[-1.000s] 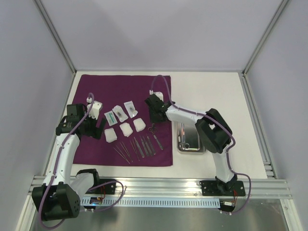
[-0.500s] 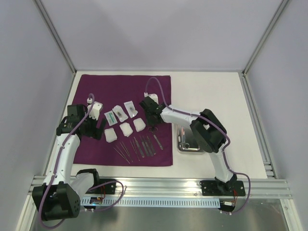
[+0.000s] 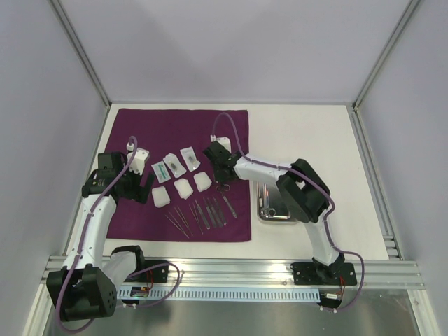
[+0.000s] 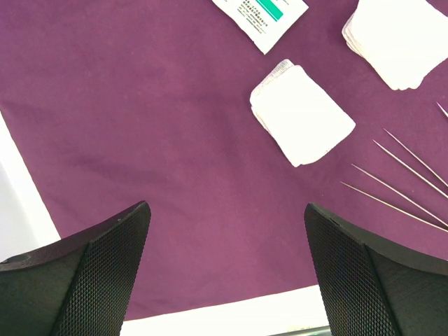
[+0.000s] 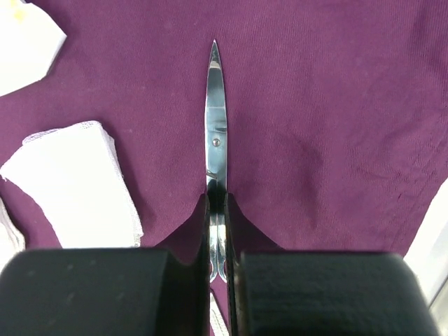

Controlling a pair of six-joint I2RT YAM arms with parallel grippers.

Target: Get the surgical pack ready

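The deep-purple cloth [image 3: 175, 129] lies on the left half of the table. On it are three clear packets [image 3: 175, 164], three white gauze squares [image 3: 183, 187] and a row of thin metal instruments [image 3: 203, 213]. My right gripper [image 3: 221, 178] is shut on the steel scissors [image 5: 215, 133] near the pivot. Their closed blades point away from it, low over the cloth [image 5: 322, 105], beside a gauze square [image 5: 77, 182]. My left gripper [image 4: 225, 217] is open and empty over the cloth's left part, near a gauze square [image 4: 301, 112]. The steel tray [image 3: 276, 203] stands right of the cloth.
The cloth's near edge and the white table [image 4: 210, 318] show between my left fingers. Thin instrument tips [image 4: 399, 182] lie to the right of my left gripper. Metal frame posts and grey walls close in the table on three sides.
My right gripper has shifted a little to the left over the cloth and closed on the scissors. My left arm has not moved.
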